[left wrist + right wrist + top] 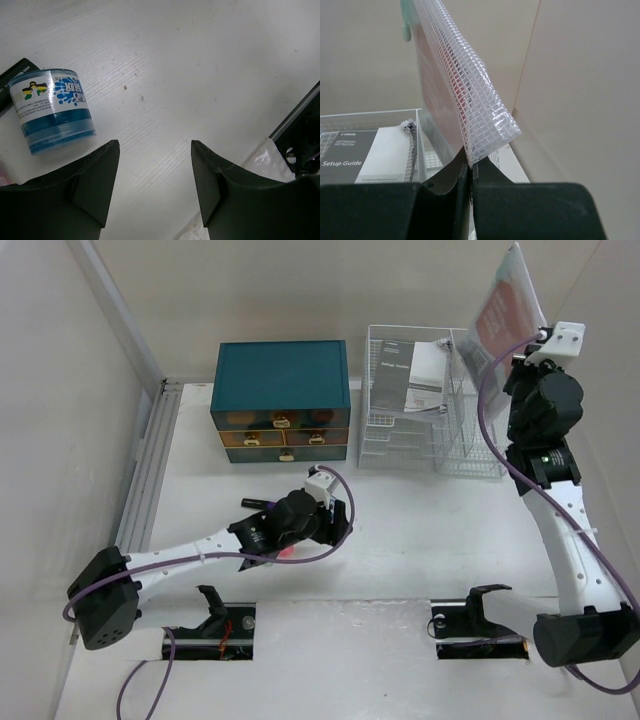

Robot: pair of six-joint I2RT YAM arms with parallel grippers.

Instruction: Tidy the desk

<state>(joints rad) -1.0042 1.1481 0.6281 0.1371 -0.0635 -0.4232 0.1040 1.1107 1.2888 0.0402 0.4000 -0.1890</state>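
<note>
The white desk (pixel 420 530) holds my left gripper (pixel 338 524) low near its middle. In the left wrist view the left gripper (pixel 155 145) is open over bare desk (pixel 200 60), nothing between its fingers. A small blue jar with a printed label (pixel 54 107) stands to the left of the jaws, apart from them. My right gripper (pixel 526 348) is raised at the back right, shut on the lower edge of a clear mesh pouch (pixel 508 302) with reddish contents. In the right wrist view the pouch (pixel 470 105) rises from the shut right gripper (pixel 471 162), above the white wire rack (pixel 417 120).
A teal drawer box (pixel 282 400) stands at the back. The wire rack (pixel 430 430) beside it holds a Setup Guide booklet (pixel 424 375). A black item (pixel 15 75) lies behind the jar. A crinkled plastic bag (pixel 265 160) and a black edge (pixel 300 120) lie right of the left jaws.
</note>
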